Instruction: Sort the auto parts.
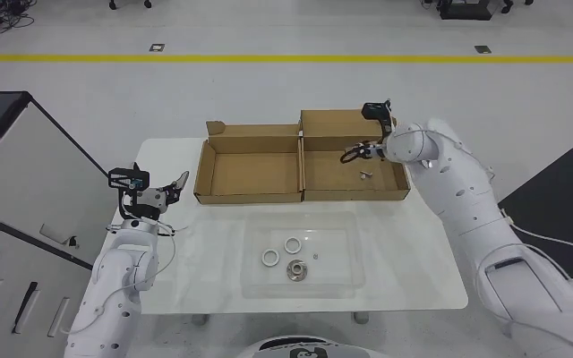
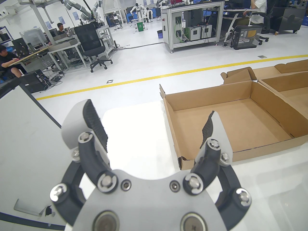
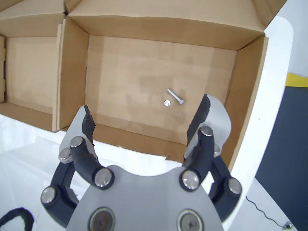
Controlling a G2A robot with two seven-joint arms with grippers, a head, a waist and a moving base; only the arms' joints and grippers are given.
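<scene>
Two open cardboard boxes stand side by side at the back of the table, the left box (image 1: 246, 170) and the right box (image 1: 354, 183). A silver bolt (image 3: 175, 96) and a small nut (image 3: 167, 102) lie on the right box's floor (image 3: 134, 78). My right gripper (image 1: 356, 154) (image 3: 146, 114) hovers open above that box with nothing between its fingers. A clear tray (image 1: 345, 268) near the front holds two white rings (image 1: 269, 258) (image 1: 293, 243), a metal flanged part (image 1: 296, 268) and a tiny nut (image 1: 320, 257). My left gripper (image 1: 170, 190) (image 2: 151, 121) stays open above the table's left side.
The left box (image 2: 231, 121) has a bare floor, with its flaps standing up. A grey cabinet (image 1: 45, 170) stands beside the table's left edge. White tabletop (image 1: 206, 251) lies between the left gripper and the tray.
</scene>
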